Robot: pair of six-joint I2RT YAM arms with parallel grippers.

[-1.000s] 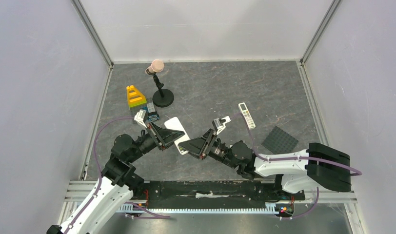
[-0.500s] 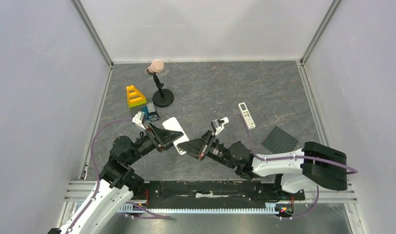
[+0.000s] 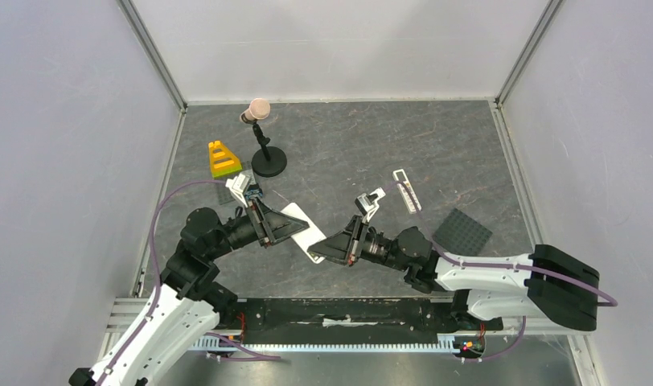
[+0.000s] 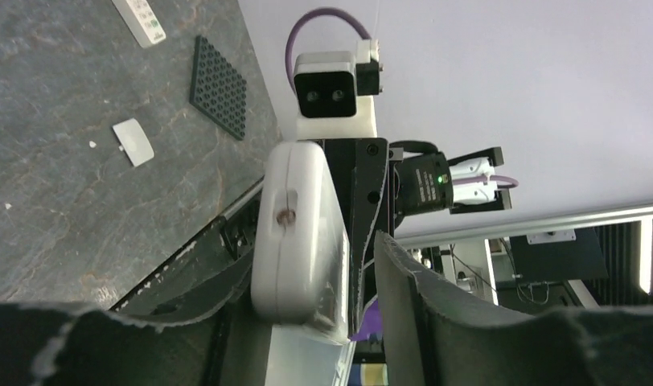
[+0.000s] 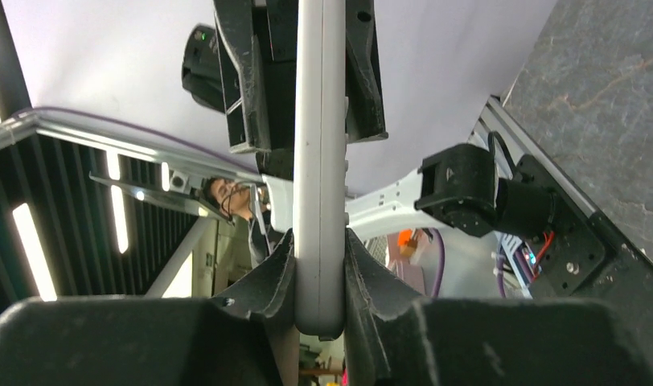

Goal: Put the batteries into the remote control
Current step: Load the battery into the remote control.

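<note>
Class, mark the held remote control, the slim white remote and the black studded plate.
remote control (image 3: 301, 229), top external view, middle of its white face
slim white remote (image 3: 406, 191), top external view, its middle
black studded plate (image 3: 462, 231), top external view, its centre

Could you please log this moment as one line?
remote control: held by both | left tool: shut | right tool: shut

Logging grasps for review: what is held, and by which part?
The remote, clamped at opposite ends: left pincer on one end, right pincer on the other.
</note>
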